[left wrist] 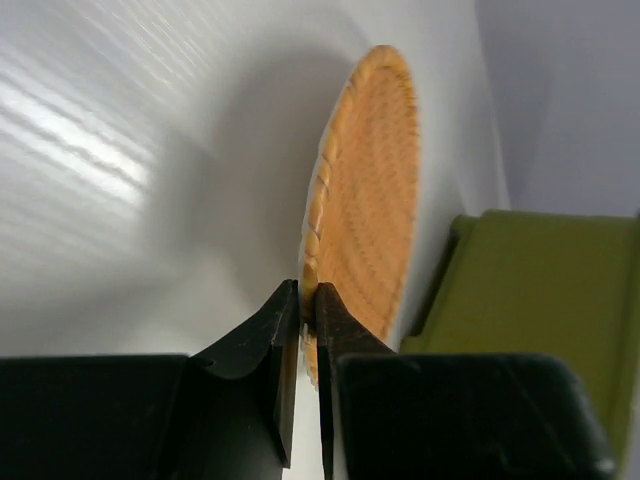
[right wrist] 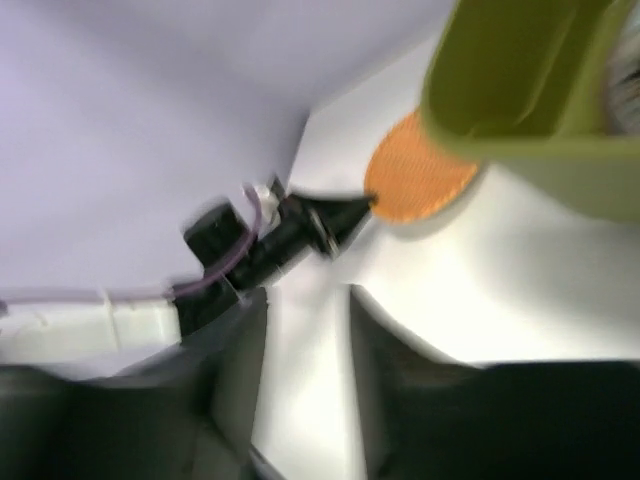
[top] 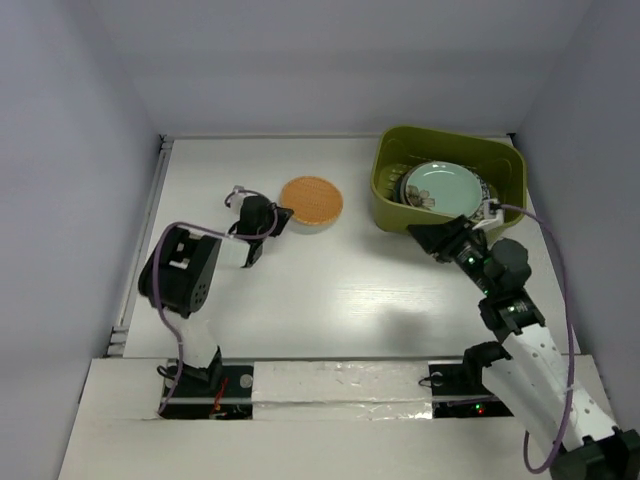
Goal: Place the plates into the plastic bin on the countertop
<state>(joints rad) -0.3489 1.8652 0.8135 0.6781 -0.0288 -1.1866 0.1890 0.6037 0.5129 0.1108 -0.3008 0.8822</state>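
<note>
The orange woven-look plate (top: 311, 202) is over the white countertop (top: 330, 290) left of the olive-green plastic bin (top: 390, 185). My left gripper (top: 283, 217) is shut on its near-left rim; in the left wrist view the plate (left wrist: 368, 190) stands edge-on between my fingertips (left wrist: 308, 300), and it seems held just above the surface. The bin holds a stack of plates with the mint green plate (top: 442, 187) on top. My right gripper (top: 422, 238) is open and empty just in front of the bin's near wall. The right wrist view is blurred; it shows the orange plate (right wrist: 415, 185) and the bin (right wrist: 530, 100).
A raised white ledge (top: 330, 385) runs along the near edge by the arm bases. Grey walls close in the left, back and right sides. A purple cable (top: 563, 290) loops beside the right arm.
</note>
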